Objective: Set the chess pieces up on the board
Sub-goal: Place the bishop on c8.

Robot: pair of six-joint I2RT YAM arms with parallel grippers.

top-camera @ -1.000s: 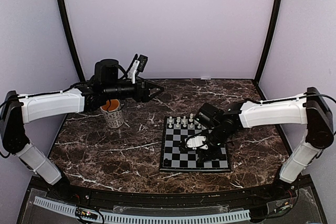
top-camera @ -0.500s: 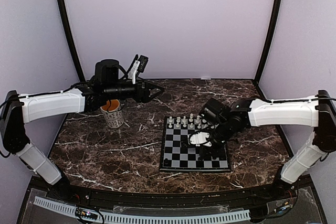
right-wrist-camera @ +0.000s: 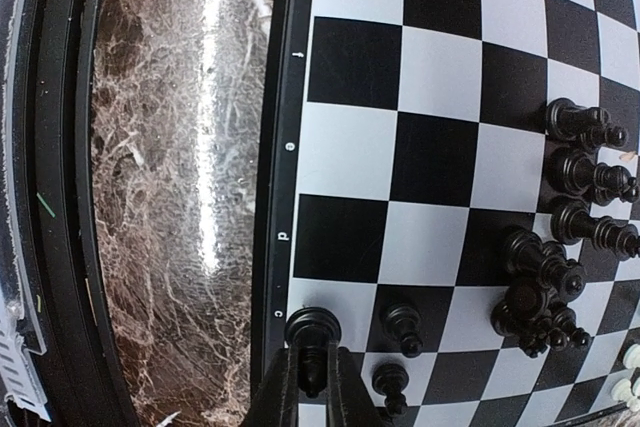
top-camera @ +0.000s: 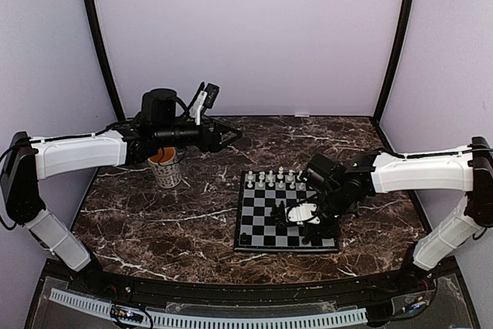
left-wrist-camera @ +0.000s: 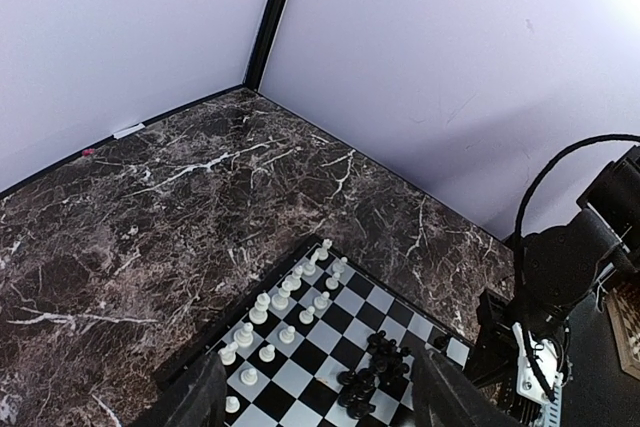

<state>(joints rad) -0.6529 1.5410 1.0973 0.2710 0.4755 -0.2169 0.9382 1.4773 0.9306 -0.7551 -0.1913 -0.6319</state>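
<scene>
The board [top-camera: 266, 225] lies right of centre on the marbled table. White chess pieces [top-camera: 274, 179] stand in two rows along its far edge. Black pieces [top-camera: 280, 211] are bunched near the middle. My right gripper [top-camera: 310, 226] is low over the board's near right part. In the right wrist view it [right-wrist-camera: 312, 349] is shut on a black piece [right-wrist-camera: 313, 328] at the board's [right-wrist-camera: 350, 147] rim, with two black pawns [right-wrist-camera: 403, 327] beside it. My left gripper [top-camera: 229, 136] is open and empty, high over the far table. Its view shows the board [left-wrist-camera: 330, 332] between the fingers [left-wrist-camera: 205, 399].
A patterned mug [top-camera: 166, 166] with an orange inside stands at the far left under my left arm. A lone black piece [top-camera: 245, 236] stands at the board's near left corner. Purple walls close in the back and sides. A black rail runs along the table's near edge [right-wrist-camera: 60, 197].
My right gripper has moved to the right and nearer along the board with the black piece in it. The left arm has barely moved.
</scene>
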